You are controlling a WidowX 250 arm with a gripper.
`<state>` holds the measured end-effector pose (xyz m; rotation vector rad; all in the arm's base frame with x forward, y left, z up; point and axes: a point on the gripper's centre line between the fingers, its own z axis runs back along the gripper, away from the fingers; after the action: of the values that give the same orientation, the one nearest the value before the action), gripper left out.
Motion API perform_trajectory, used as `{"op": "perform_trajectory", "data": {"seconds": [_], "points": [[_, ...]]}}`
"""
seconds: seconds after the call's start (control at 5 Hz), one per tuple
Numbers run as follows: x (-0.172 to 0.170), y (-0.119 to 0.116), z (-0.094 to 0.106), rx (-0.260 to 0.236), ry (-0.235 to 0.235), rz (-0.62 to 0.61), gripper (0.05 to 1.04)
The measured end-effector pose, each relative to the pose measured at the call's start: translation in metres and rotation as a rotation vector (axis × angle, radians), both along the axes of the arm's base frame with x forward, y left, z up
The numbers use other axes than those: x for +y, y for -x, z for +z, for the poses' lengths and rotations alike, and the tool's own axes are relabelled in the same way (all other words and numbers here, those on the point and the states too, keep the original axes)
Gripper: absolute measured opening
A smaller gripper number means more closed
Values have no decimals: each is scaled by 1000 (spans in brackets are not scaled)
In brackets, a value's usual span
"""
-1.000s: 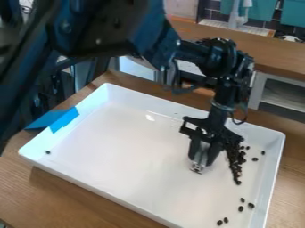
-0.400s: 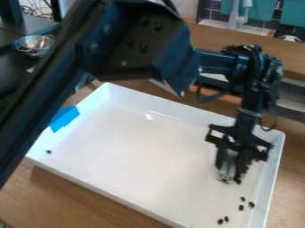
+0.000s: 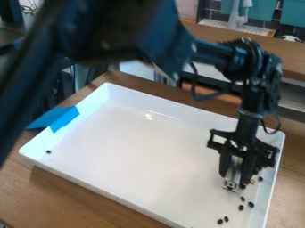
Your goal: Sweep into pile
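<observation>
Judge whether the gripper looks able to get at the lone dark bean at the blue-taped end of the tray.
Probably yes: bare tray floor lies between the gripper and that bean, though the nearby wall could crowd it and full reach is unclear.

Small, dark, oval beans lie loose on the white tray. Three sit near one another toward its right edge, in the lower part; two more lie side by side closer to the bottom edge. Above the three, others are scattered near the right edge, some partly hidden. A single bean lies well apart, near the left corner.
</observation>
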<state>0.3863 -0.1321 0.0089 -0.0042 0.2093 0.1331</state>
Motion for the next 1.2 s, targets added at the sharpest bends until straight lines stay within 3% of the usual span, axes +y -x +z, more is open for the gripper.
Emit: {"op": "perform_trajectory", "data": {"seconds": [0.2, 0.4, 0.6, 0.8, 1.0, 1.2], "points": [[31, 6, 42, -87, 45, 49, 382], [63, 20, 75, -143, 71, 90, 382], [70, 49, 60, -116, -55, 234, 382], [51, 75, 35, -99, -173, 318, 382], [45, 84, 14, -57, -180, 411, 382], [36, 90, 2, -56, -139, 526, 382]]}}
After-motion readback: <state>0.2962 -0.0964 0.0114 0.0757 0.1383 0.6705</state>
